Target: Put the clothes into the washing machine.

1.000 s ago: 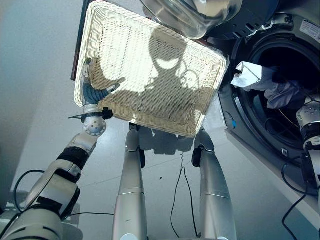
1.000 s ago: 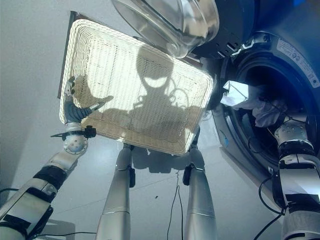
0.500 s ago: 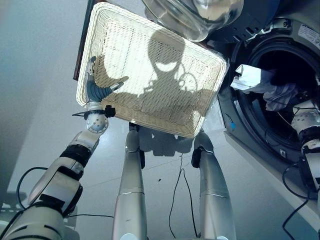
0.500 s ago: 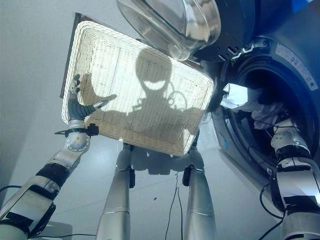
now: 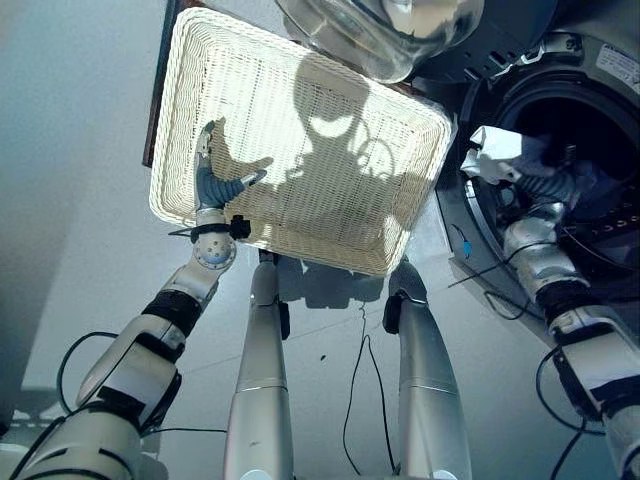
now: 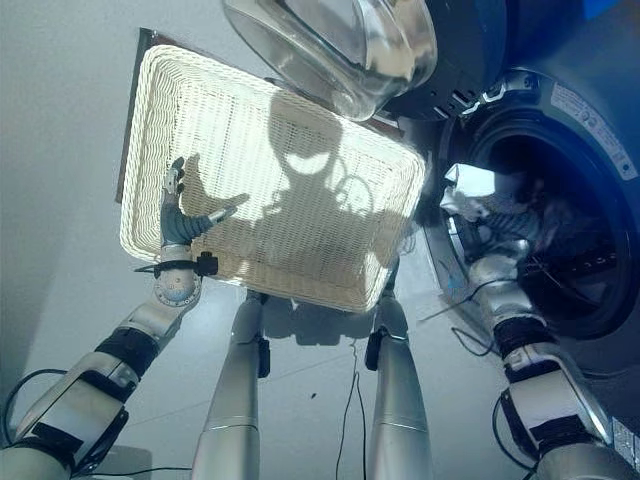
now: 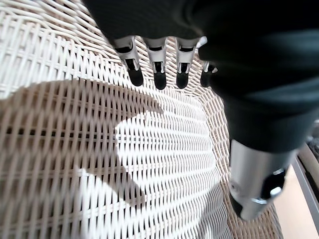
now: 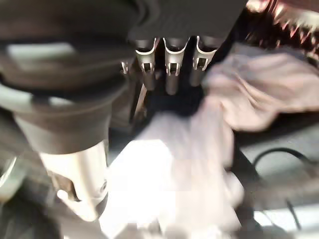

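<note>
Washing machine stands with its round opening facing out; a small label sits on the front panel above the opening, print too small to make out, and another patch of marking at the panel's upper edge is cut off. Clothes, white and pale lilac, lie at the mouth of the drum, the white piece bunched on the near rim of the opening, the rest trailing back into the dark drum where its outline is lost. Right hand is inside the opening, among the clothes; in its wrist view the fingers point straight at the cloth, blurred, and whether they grip any of it I cannot tell. The machine's glass door hangs open beside the opening, partly cut off. Wicker basket, cream, lies just beside the machine under the door. Left hand hovers over the basket's near edge, fingers straight and spread, holding nothing.
</note>
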You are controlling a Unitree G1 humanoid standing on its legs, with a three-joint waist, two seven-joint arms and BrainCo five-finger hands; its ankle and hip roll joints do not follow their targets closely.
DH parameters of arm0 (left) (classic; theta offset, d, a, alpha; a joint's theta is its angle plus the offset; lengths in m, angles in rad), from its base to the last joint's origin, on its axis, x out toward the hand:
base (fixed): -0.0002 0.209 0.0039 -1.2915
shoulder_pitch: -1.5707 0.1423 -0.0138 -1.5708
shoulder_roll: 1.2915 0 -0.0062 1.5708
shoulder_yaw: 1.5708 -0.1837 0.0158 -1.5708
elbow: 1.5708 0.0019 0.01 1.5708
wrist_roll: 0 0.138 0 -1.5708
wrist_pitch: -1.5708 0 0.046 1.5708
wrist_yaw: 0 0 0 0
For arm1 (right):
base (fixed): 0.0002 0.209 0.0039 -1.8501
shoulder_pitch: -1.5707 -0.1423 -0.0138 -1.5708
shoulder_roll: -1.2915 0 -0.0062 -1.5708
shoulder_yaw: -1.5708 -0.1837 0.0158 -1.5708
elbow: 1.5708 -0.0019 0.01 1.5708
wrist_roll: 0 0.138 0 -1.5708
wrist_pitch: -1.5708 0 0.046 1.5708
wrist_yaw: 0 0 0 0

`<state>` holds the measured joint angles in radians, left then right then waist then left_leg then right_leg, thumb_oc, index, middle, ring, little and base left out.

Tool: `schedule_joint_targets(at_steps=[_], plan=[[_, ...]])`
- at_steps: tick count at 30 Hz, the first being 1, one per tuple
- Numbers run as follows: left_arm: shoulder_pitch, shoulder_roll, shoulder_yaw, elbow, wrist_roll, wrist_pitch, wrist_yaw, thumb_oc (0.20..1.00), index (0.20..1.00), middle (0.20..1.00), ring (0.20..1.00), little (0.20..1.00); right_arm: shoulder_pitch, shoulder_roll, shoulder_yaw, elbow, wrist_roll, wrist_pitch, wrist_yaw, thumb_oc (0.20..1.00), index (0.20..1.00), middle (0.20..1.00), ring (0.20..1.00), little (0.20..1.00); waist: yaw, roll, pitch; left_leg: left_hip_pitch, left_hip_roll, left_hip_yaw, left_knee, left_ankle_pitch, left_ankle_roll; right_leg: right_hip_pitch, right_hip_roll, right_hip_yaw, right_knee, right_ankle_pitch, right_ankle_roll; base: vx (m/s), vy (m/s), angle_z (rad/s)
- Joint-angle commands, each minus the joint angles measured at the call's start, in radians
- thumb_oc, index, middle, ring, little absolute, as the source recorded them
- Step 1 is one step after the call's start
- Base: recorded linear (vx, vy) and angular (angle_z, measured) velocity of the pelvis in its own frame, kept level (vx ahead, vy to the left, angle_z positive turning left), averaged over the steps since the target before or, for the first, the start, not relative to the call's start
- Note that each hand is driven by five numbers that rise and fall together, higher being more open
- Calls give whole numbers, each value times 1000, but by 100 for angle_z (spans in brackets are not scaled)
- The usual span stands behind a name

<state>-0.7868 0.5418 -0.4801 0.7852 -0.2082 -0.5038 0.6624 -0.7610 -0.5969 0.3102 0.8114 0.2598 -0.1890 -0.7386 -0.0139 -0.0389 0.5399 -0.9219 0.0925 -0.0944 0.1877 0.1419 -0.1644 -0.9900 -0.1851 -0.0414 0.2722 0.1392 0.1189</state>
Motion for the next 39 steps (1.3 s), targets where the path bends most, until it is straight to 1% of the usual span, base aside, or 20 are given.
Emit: schedule_joint_targets(at_steps=[1,6,11,15,16,21,22,24,27,28,29,30,31,32,33,34,35,36,37,39], plan=[[27,-50,69,-2,49,-9,20,1000,1000,1000,1000,1000,65,-25,34,-65,-127,-3,-26,1000,1000,1000,1000,1000,-21,1,-20,23,-92,62,63,-55,103,66,55,-48,-57,61,20,-53,80,-7],[73,-66,88,26,68,19,-14,1000,1000,1000,1000,1000,150,31,67,-91,-230,-8,1,1000,1000,1000,1000,1000,-24,-3,-20,103,-88,73,60,-69,105,140,48,-43,-58,49,17,-39,41,-1],[151,-82,111,86,60,45,-84,1000,1000,1000,1000,1000,232,83,81,-74,-273,-15,17,1000,1000,1000,1000,1000,-15,-7,-20,250,-71,84,37,-85,106,276,38,-42,-69,27,16,-18,4,1],[242,-110,130,120,74,33,-131,1000,1000,1000,1000,1000,306,112,72,-48,-315,-28,22,1000,1000,1000,1000,1000,-2,-3,-20,369,-59,93,3,-90,103,386,26,-40,-87,14,21,-12,-16,-5],[291,-127,127,143,89,28,-159,1000,1000,1000,1000,1000,342,122,65,-10,-327,-46,32,1000,1000,1000,1000,1000,10,2,-20,441,-55,96,-24,-91,100,457,16,-43,-106,9,26,2,-60,-6],[401,-154,128,206,107,14,-248,1000,1000,1000,1000,1000,422,141,50,32,-363,-70,57,1000,1000,1000,1000,1000,33,19,-20,602,-55,94,-81,-90,95,617,-7,-51,-150,2,35,19,-23,0],[470,-161,135,247,107,-3,-293,1000,1000,1000,1000,1000,478,153,43,47,-382,-80,89,1000,1000,1000,1000,1000,37,23,-56,669,-52,96,-113,-86,88,690,-12,-56,-183,2,37,118,-23,11],[523,-168,149,275,94,0,-343,1000,1000,1000,1000,1000,522,162,38,60,-379,-78,140,1000,1000,1000,1000,1000,38,23,-100,711,-47,102,-136,-84,83,740,-13,-62,-212,1,36,138,-22,11],[587,-186,179,339,72,20,-436,1000,1000,1000,1000,1000,584,190,36,123,-374,-82,241,1000,1000,1000,1000,1000,35,22,-182,785,-37,113,-181,-75,75,824,-10,-67,-257,-4,34,130,-9,9],[594,-188,182,346,68,25,-450,1000,1000,1000,1000,1000,591,194,35,130,-365,-79,257,1000,1000,1000,1000,1000,35,22,-190,793,-35,114,-187,-74,74,832,-10,-68,-261,-5,34,160,-5,7],[619,-198,190,377,63,41,-490,1000,1000,1000,1000,1000,615,215,27,183,-332,-79,317,1000,1000,1000,1000,1000,34,20,-233,823,-29,116,-204,-68,71,866,-9,-70,-278,-4,34,139,-9,5],[633,-203,195,394,55,48,-512,1000,1000,1000,1000,1000,626,227,18,216,-327,-77,351,1000,1000,1000,1000,1000,34,20,-257,838,-27,118,-212,-65,70,883,-9,-71,-287,-3,34,160,-4,-1],[641,-206,199,403,50,53,-526,1000,1000,1000,1000,1000,632,233,13,238,-331,-71,365,1000,1000,1000,1000,1000,35,21,-270,849,-26,119,-219,-64,70,895,-9,-72,-294,-3,34,162,12,3],[658,-218,214,424,31,77,-570,1000,1000,1000,1000,1000,645,251,2,300,-332,-50,402,1000,1000,1000,1000,1000,39,23,-310,876,-21,123,-239,-59,69,923,-9,-77,-311,0,35,119,12,5],[658,-218,214,424,31,77,-570,1000,1000,1000,1000,1000,645,251,2,300,-332,-50,402,1000,1000,1000,1000,1000,39,23,-310,876,-21,123,-239,-59,69,923,-9,-77,-311,0,35,155,17,9],[668,-223,223,433,30,92,-592,1000,1000,1000,1000,1000,652,260,-7,340,-316,-39,431,1000,1000,1000,1000,1000,42,26,-332,895,-17,127,-253,-56,67,943,-10,-84,-320,1,36,185,18,14],[688,-234,238,451,29,134,-648,1000,1000,1000,1000,1000,666,279,-34,406,-270,4,500,1000,1000,1000,1000,1000,50,30,-379,921,-13,128,-265,-57,66,974,-10,-93,-334,-1,37,206,21,14],[691,-236,241,455,28,142,-656,1000,1000,1000,1000,1000,668,282,-39,415,-267,9,509,1000,1000,1000,1000,1000,51,31,-386,926,-12,128,-267,-57,66,980,-10,-94,-336,-1,36,238,30,4],[703,-244,257,471,-8,172,-735,1000,1000,1000,1000,1000,675,297,-66,456,-238,57,550,1000,1000,1000,1000,1000,53,34,-416,944,-11,129,-273,-61,66,999,-9,-94,-340,-7,34,158,26,-1],[721,-251,282,493,-6,189,-794,1000,1000,1000,1000,1000,681,306,-96,504,-244,112,584,1000,1000,1000,1000,1000,56,35,-442,970,-11,133,-273,-73,67,1025,-8,-93,-341,-18,31,157,21,1]])
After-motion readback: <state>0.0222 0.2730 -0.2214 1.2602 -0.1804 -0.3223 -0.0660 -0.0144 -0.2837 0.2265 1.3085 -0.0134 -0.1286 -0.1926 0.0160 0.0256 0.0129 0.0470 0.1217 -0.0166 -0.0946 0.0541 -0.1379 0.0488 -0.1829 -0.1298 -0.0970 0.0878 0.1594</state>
